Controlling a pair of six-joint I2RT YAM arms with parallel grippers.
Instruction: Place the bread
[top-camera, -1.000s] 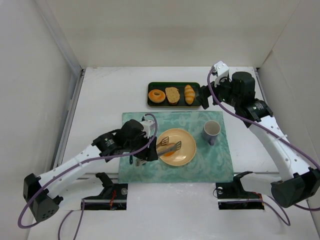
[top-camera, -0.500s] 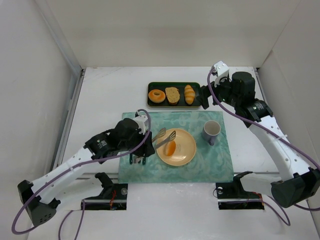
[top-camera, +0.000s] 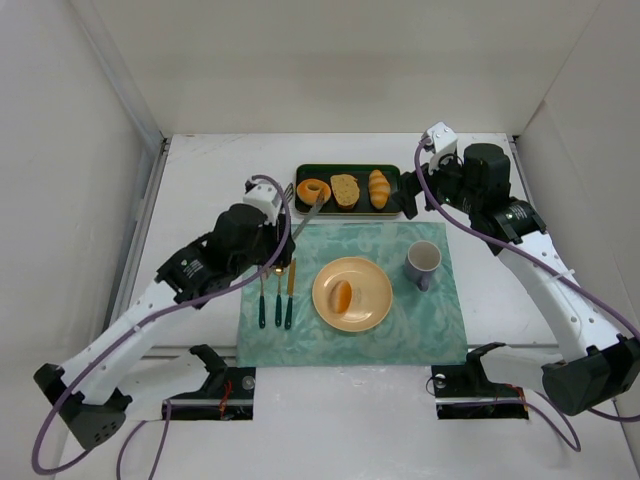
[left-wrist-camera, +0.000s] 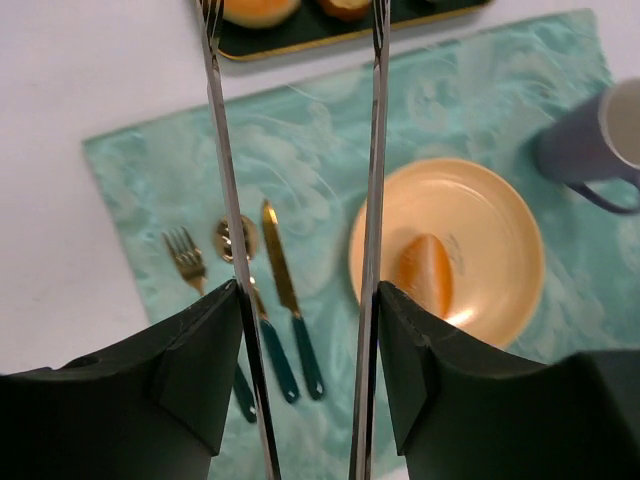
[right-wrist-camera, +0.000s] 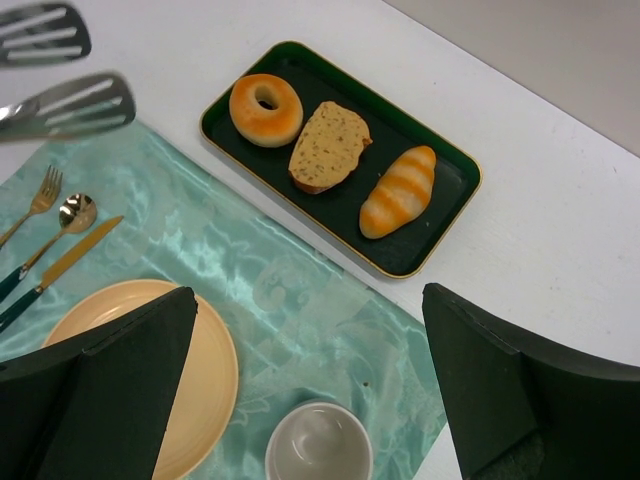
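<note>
Left hand withdrawn from plate toward tray | pinching tongs, blades apart | bread on plate | right hand spread

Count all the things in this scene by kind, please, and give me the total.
Baked pieces: 4 (bun, ring, slice, croissant)
Cutlery: 3 (fork, spoon, knife)
Dishes: 3 (plate, mug, tray)
Serving tools: 1 (tongs)
Mats: 1 (placemat)
Total: 12

Shiny metal tongs, satiny placemat (cloth), smooth-skinned bread
</note>
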